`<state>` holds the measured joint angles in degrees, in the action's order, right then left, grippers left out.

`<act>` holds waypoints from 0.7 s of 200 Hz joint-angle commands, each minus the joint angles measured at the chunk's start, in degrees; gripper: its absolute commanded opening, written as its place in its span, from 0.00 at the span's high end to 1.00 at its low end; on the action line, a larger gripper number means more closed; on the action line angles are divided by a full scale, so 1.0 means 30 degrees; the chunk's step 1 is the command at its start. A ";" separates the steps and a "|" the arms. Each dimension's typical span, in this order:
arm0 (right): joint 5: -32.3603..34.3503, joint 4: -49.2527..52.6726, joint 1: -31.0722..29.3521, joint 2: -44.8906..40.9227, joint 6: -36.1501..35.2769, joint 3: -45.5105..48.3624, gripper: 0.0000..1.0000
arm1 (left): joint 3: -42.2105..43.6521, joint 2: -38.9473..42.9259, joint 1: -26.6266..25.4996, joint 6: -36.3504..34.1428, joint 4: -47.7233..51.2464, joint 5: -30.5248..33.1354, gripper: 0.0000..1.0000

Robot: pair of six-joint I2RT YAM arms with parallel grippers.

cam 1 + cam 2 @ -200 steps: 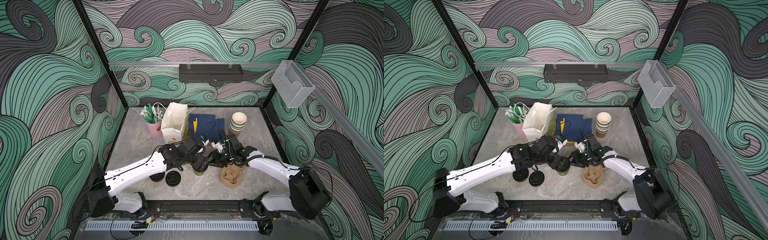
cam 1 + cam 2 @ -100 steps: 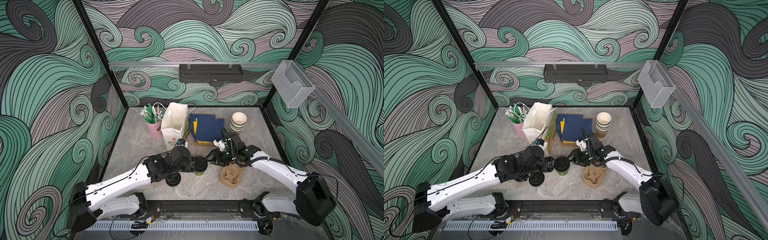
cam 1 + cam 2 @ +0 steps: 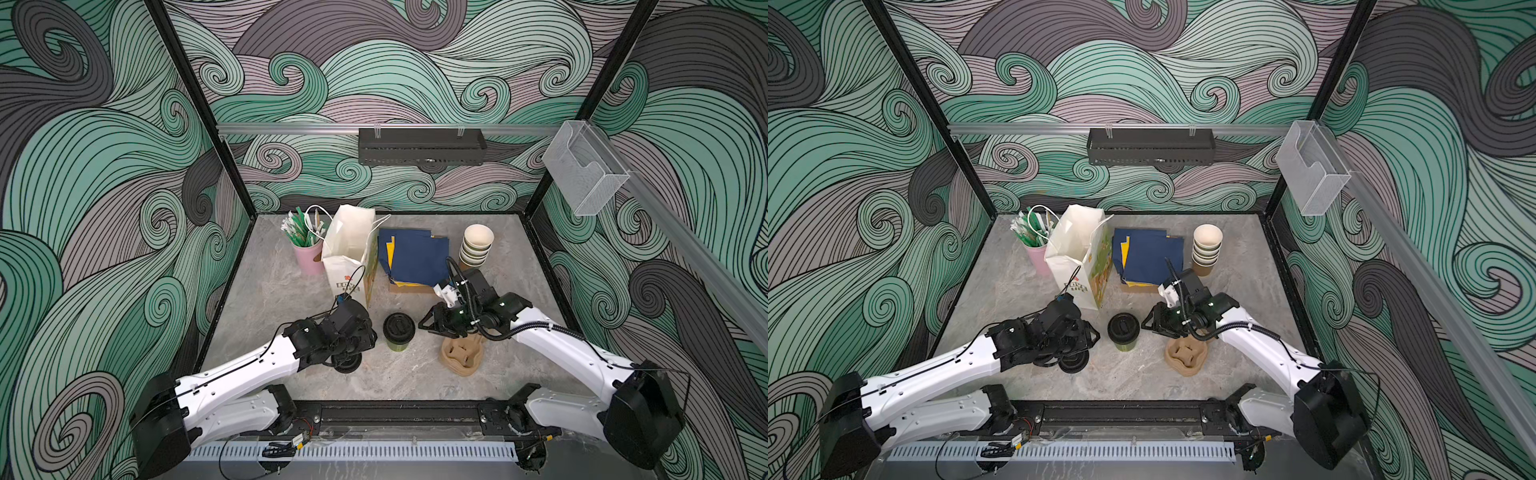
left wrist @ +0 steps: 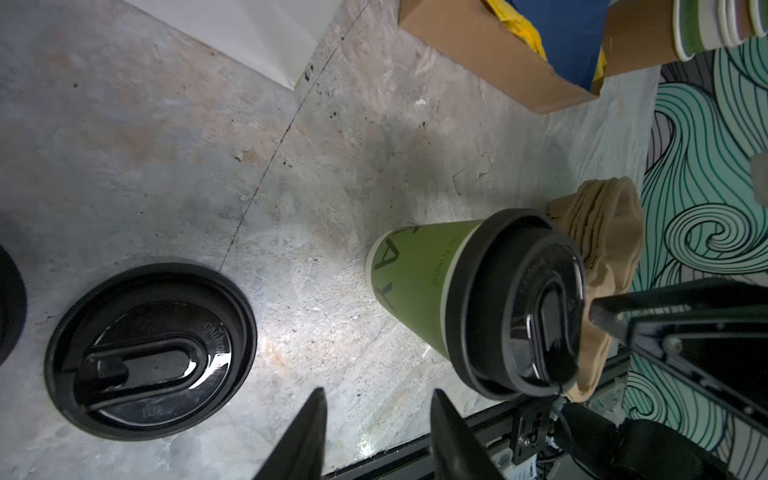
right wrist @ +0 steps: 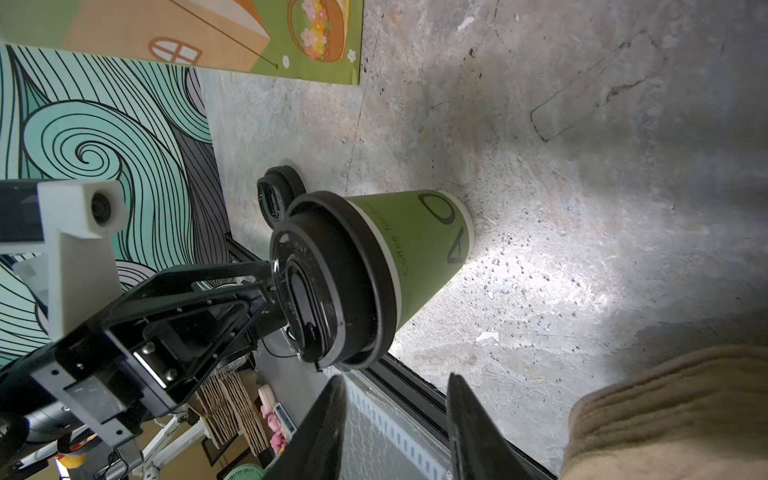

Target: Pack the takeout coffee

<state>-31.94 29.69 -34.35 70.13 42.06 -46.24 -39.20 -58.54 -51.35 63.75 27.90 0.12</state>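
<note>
While both pincers flank it, the takeout coffee point(image 3: 398, 332) stands upright on the grey marbled table point(image 3: 270, 299), near the front middle in both top views. Only one capped cup shows. Its sides are olive green, with a thin white band at the foot and another under the lid. Large dark letters run across the wall, and the right wrist view shows small print reading "Coffee for". The round black sip lid point(image 4: 523, 303) is glossy, with a raised rim and an oval recess on top.

The left gripper point(image 3: 371, 335) sits just beside the cup, its jaws parted with only bare table between them. The right gripper point(image 3: 422, 324) sits just beside it on the opposite side, jaws likewise apart and holding nothing. Whether either fingertip touches the lid I cannot tell.

The pulp carriers point(image 3: 461, 357) lie stacked under the right gripper's wrist. A loose black lid point(image 4: 149, 353) lies flat on the table near the left gripper. The white paper bag point(image 3: 349, 249) stands behind the cup.
</note>
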 commanded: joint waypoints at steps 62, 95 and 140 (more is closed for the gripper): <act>-0.0584 -0.1526 -0.0577 0.1181 -0.0021 -0.0930 0.38 | 0.1093 0.0473 0.0417 0.0372 -0.3155 -0.2219 0.59; -0.1054 -0.1054 -0.0613 0.2273 -0.0768 -0.1899 0.37 | 0.1216 -0.0177 0.0447 0.0384 -0.4344 -0.2785 0.60; -0.1187 -0.1046 -0.0711 0.2785 -0.0918 -0.2050 0.38 | 0.1260 -0.0715 0.0638 0.0343 -0.4815 -0.3146 0.64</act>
<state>-34.65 26.39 -36.07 77.82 40.36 -51.24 -35.22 -60.18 -50.00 64.95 15.46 -8.03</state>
